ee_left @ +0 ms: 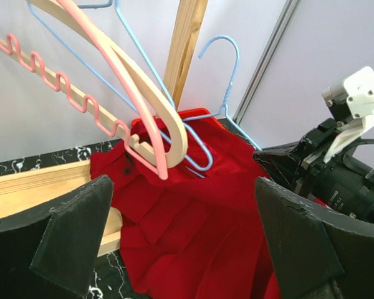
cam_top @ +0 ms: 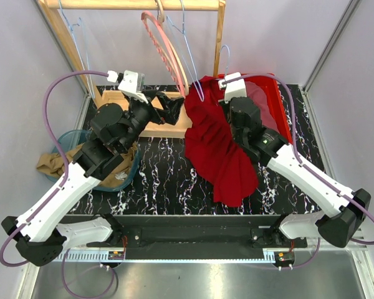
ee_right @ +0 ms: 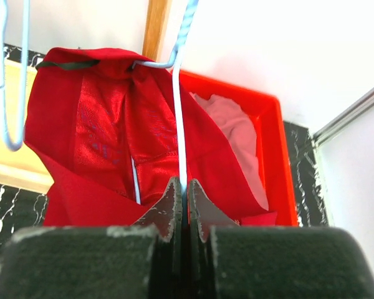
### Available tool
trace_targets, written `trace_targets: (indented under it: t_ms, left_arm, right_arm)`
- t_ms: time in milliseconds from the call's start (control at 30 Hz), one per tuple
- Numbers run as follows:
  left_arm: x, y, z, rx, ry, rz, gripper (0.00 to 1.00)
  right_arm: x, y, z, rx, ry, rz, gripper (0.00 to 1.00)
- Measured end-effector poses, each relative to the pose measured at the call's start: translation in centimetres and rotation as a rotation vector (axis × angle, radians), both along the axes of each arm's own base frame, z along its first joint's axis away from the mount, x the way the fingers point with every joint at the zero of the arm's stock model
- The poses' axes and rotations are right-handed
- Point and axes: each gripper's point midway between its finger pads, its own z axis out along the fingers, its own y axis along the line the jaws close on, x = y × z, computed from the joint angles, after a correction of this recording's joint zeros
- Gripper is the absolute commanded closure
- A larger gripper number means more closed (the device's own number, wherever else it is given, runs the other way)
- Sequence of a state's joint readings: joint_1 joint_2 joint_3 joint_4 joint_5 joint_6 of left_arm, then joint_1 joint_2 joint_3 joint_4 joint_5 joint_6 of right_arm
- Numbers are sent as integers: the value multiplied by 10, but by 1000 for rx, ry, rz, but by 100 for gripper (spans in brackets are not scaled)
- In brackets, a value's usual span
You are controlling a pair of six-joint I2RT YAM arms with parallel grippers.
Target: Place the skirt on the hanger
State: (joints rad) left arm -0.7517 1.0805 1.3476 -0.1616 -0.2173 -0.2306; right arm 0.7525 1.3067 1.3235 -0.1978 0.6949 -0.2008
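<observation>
The rack (cam_top: 131, 5) stands at 11 to 12 o'clock on the table (cam_top: 156, 180) as seen from above; spare hangers (cam_top: 168, 50) hang from its bar; the crate (cam_top: 275, 106) sits at 2 o'clock, right of the rack post; the skirt (cam_top: 215, 146) drapes from the crate's left side toward 6 o'clock; the wire hanger (ee_right: 179, 124) runs down into the skirt's upper end, pinched in the right gripper (ee_right: 181, 199); the basin (cam_top: 67, 138) sits at 9 o'clock with a cloth (cam_top: 50, 165) in it; the left gripper (cam_top: 168, 107), jaws spread, lies over the rack base, left of the skirt.
</observation>
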Motion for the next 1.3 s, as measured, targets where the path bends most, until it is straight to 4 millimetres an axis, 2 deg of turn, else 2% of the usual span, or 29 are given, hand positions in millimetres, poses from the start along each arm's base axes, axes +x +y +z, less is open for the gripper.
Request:
trace_targets:
  t_ms: [133,300,400,567,700,1033,1167,1300]
  left_arm:
    - [-2,-3,0,-2,2,-18,1]
    - [-3,-5,0,-3,2,-33,1]
    - [-4,-5,0,-3,1,-36,1]
    - [-4,-5,0,-2,2,-38,1]
    - [-8,-1,-5,2,6,-35,1]
    - [-28,27,-6,-16,-9,6,1]
    - [-34,38,-2,-27,-21,30,1]
    - [-37,46,-1,-26,-23,51,1]
  right_arm:
    - [2,0,22,-12,-46,11,100]
    - [2,0,73,29,-150,20,100]
    - [1,0,97,56,-197,30,100]
    - [5,6,123,78,-245,45,100]
    - [17,21,128,78,-254,67,100]
    - [68,68,125,40,-262,81,100]
    - [82,77,120,31,-261,68,100]
    - [93,76,108,22,-236,42,100]
